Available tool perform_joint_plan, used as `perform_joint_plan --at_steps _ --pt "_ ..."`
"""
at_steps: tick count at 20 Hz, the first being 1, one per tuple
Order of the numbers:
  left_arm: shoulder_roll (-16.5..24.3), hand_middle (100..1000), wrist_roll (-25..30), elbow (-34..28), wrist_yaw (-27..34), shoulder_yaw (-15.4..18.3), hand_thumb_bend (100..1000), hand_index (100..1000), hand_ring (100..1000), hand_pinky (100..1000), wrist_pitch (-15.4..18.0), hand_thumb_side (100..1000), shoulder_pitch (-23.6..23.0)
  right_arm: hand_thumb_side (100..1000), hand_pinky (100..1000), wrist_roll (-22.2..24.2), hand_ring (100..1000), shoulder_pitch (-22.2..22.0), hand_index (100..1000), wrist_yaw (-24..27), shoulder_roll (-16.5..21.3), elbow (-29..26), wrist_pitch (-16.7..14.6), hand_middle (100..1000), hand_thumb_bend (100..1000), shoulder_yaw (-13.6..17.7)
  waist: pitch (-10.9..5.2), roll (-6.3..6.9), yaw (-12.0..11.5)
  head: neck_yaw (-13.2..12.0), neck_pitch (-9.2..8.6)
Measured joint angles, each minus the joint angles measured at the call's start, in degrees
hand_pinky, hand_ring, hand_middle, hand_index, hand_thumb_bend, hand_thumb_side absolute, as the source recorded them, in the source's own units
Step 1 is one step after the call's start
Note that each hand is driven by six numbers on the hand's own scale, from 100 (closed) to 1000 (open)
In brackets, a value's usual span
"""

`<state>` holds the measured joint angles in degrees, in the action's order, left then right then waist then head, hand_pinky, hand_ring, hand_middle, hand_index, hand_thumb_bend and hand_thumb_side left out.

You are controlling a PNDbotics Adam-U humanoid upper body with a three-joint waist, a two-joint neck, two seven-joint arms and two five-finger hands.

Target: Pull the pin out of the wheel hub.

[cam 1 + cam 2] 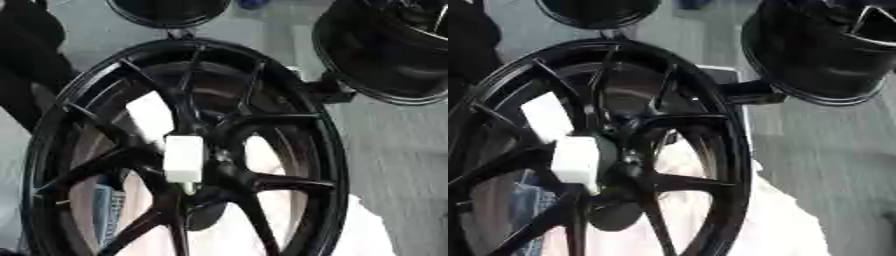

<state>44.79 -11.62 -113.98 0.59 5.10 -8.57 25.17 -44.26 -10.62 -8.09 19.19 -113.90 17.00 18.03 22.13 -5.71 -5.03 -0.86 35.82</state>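
Black spoked wheel hub [188,150] fills most of the view, one of three wheels I count. A white blocky piece [184,158] sits at its centre with a small stub poking out below, probably the pin, hard to be sure. Neither robot hand shows, so can't tell their state. Further back, a second wheel [385,50] at far right and a third [171,12], cut off, up top.
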Motion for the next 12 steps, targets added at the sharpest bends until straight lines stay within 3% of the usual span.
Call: perform_joint_plan --at_steps 12 --pt "0.1 516 1.1 0.0 0.1 -0.6 111 702 507 747 0.1 212 0.1 470 550 0.5 612 -0.1 657 -0.4 -0.1 0.0 -0.5 564 100 0.3 -0.97 0.67 0.2 0.2 1.41"
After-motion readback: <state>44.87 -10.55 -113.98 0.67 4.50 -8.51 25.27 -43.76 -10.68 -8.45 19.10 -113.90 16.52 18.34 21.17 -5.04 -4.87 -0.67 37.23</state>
